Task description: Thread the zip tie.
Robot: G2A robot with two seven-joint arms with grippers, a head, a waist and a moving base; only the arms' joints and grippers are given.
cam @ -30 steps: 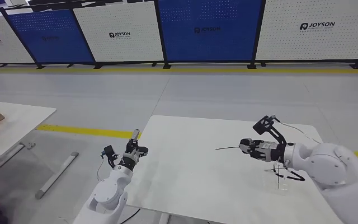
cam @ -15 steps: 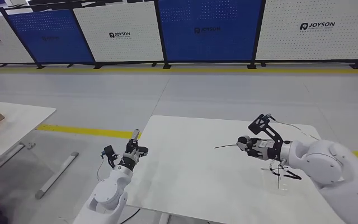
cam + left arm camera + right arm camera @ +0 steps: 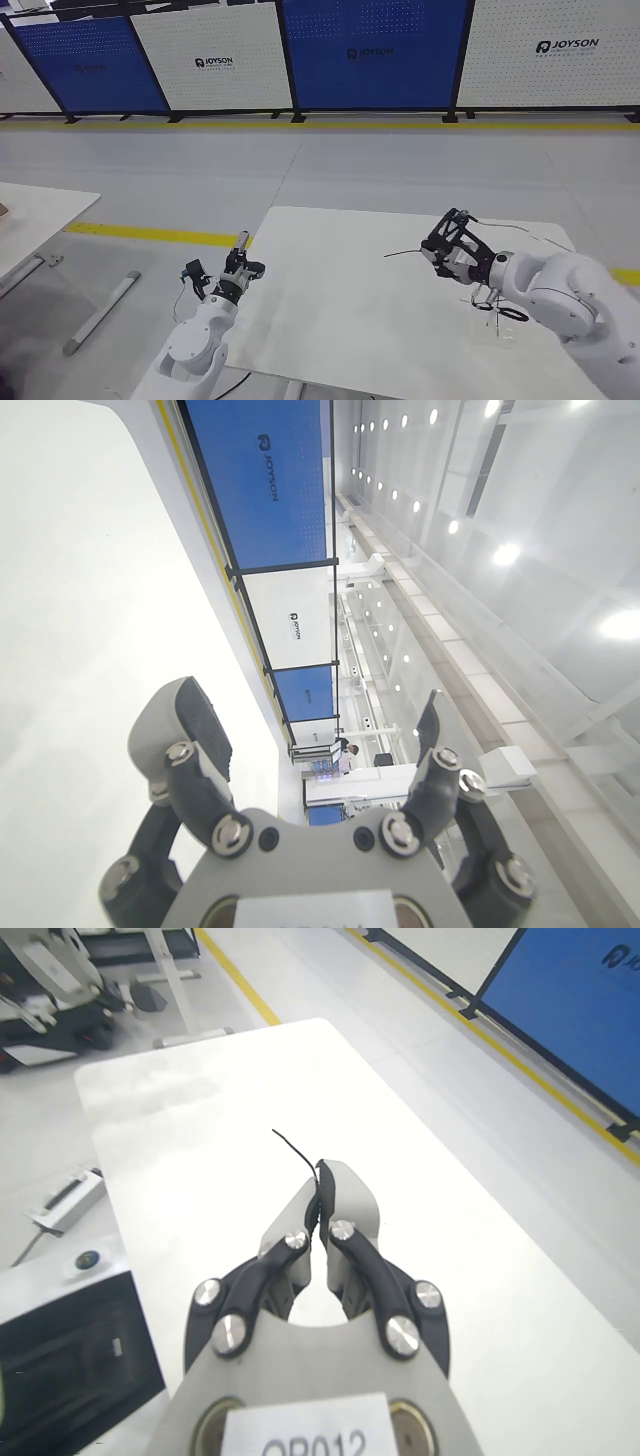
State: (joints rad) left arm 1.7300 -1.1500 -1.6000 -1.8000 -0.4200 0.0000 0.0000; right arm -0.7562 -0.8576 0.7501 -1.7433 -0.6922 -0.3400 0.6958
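White table (image 3: 340, 330) takes up the lower centre of the top view. The right arm (image 3: 560, 295) comes in from the lower right and the left arm (image 3: 195, 350) from the lower left, at the table's left edge, well apart from each other. The right gripper (image 3: 320, 1178) sits above the right half of the table, fingers pressed together and clamped on the zip tie (image 3: 295, 1150). The left gripper (image 3: 320, 710) is parked at the left edge, fingers spread wide with nothing between them. The zip tie is a thin black strip lifted off the table. One free end pokes out past the right fingertips and points toward frame centre in the top view. The rest is hidden between the pads, so which end is the head cannot be told. Some small dark loops (image 3: 505, 313) hang from the underside of the right forearm at lower right, too small to identify. Progress call: early. The tie looks picked up and held, so the grasp is done. No loop is formed, no tail sits in a head, and the second gripper is not on the tie. What is likely left: get a second grip or a fixed head, line the tip up with the slot, push it through, pull it snug.
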